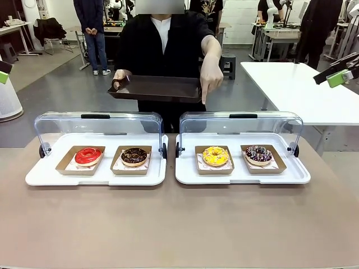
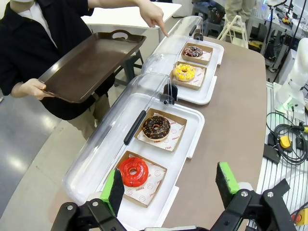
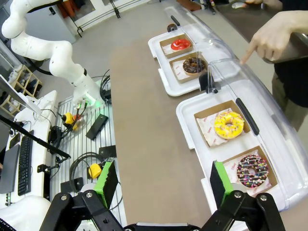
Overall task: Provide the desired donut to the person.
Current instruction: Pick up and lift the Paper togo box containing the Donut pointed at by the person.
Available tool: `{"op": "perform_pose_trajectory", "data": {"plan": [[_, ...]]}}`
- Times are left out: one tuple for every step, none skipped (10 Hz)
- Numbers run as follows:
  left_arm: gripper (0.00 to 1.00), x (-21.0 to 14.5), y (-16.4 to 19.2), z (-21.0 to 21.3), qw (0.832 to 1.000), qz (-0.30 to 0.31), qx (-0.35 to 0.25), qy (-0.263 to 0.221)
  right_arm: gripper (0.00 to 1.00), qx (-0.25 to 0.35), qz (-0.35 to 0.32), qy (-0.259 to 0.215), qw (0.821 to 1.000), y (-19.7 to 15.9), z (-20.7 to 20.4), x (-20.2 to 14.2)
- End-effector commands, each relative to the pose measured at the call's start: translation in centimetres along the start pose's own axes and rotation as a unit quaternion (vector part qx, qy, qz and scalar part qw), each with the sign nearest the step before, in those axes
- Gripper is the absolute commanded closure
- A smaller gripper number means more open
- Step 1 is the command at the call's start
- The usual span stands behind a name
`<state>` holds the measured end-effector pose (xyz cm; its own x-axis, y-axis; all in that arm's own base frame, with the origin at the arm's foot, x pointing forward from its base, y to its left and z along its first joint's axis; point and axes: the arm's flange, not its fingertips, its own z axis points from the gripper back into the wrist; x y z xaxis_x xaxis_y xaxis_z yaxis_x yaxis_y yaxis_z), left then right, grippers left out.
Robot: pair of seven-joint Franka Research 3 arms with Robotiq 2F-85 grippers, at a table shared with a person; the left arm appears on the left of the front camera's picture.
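The person (image 1: 162, 39) stands across the table, holding a brown tray (image 1: 157, 88) in one hand. The other hand (image 1: 210, 75) points a finger down over the open lid toward the yellow donut (image 1: 215, 156). A red donut (image 1: 88, 156), a chocolate donut (image 1: 134, 156) and a sprinkled chocolate donut (image 1: 258, 153) also sit in cardboard boats. My left gripper (image 2: 170, 185) hangs open, high above the left end near the red donut (image 2: 133, 172). My right gripper (image 3: 162, 182) is open too, raised over the right end beside the sprinkled donut (image 3: 252, 170). Neither holds anything.
Two white serving trays (image 1: 95, 176) (image 1: 241, 176) lie side by side, their clear lids (image 1: 98, 124) (image 1: 241, 123) swung back toward the person. The brown tabletop (image 1: 179, 224) stretches bare on my side. A bystander in jeans (image 1: 92, 28) stands far back; a white table (image 1: 297, 89) is at the right.
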<state>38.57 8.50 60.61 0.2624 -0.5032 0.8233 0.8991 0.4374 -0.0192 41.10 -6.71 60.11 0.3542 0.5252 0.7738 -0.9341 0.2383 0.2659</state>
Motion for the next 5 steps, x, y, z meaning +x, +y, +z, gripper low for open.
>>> {"op": "perform_pose_trajectory", "data": {"plan": [[0.00,0.2,0.0,-0.1,1.000,0.001,-0.001,-0.007,0.00,-0.009,0.008,0.040,0.999,-0.3,-1.3,2.0],[0.00,0.2,0.0,-0.1,1.000,0.001,-0.001,-0.007,0.00,-0.019,0.005,0.094,0.995,-0.6,-3.5,4.1],[0.00,0.2,0.0,-0.1,1.000,0.001,-0.001,-0.007,0.00,-0.021,0.003,0.152,0.988,-0.9,-5.9,6.3],[0.00,0.2,0.0,-0.1,1.000,0.001,-0.001,-0.007,0.00,-0.026,0.001,0.199,0.980,-1.2,-8.5,8.5],[0.00,0.2,0.0,-0.1,1.000,0.001,-0.001,-0.007,0.00,-0.017,0.004,0.248,0.969,-1.6,-11.9,10.2]]}}
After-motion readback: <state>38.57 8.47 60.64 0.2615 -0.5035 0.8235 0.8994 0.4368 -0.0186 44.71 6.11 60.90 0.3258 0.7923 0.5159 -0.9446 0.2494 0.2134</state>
